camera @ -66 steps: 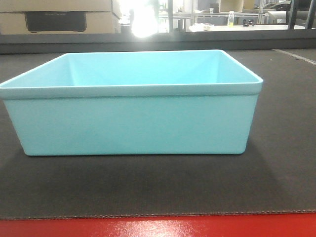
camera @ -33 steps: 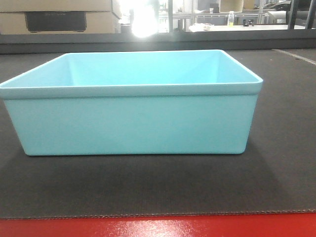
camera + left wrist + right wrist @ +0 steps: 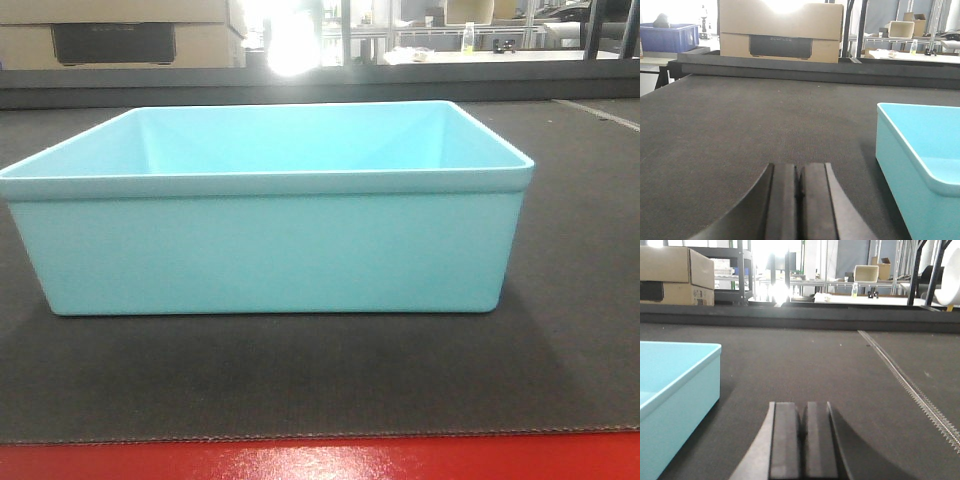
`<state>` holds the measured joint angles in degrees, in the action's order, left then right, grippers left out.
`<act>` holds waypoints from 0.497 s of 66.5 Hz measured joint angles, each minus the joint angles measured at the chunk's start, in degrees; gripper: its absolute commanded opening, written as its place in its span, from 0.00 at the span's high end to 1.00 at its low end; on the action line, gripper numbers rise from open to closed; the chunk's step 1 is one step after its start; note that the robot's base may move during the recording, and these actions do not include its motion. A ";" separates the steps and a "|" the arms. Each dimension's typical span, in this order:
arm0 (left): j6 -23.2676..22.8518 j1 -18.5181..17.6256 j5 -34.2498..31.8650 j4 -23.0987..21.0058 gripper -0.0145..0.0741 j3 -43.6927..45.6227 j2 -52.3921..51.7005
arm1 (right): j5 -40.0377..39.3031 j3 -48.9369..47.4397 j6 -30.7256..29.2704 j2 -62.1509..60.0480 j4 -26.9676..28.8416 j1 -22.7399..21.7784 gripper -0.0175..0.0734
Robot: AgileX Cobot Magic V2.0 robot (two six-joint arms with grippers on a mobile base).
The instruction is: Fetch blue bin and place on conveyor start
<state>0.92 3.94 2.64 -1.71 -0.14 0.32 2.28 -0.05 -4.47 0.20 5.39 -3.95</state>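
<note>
The blue bin (image 3: 265,240), a pale turquoise tub, stands upright and empty on the dark conveyor belt (image 3: 300,380) just behind its red front edge (image 3: 320,458). In the left wrist view the bin (image 3: 920,170) is to the right of my left gripper (image 3: 798,172), which is shut, empty and just above the belt. In the right wrist view the bin (image 3: 675,390) is to the left of my right gripper (image 3: 802,412), which is also shut and empty. Neither gripper touches the bin.
A cardboard box (image 3: 781,30) stands beyond the belt's raised far edge (image 3: 790,65). A dark blue crate (image 3: 670,37) is at the far left. A seam (image 3: 910,390) runs along the belt to the right. Shelving stands in the background.
</note>
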 measured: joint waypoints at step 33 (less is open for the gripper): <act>0.00 0.00 0.00 0.00 0.96 0.00 0.00 | 2.61 0.05 0.00 0.00 0.00 0.00 0.99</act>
<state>0.92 3.94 2.64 -1.71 -0.14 0.32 4.89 0.00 -4.47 0.20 5.39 -3.95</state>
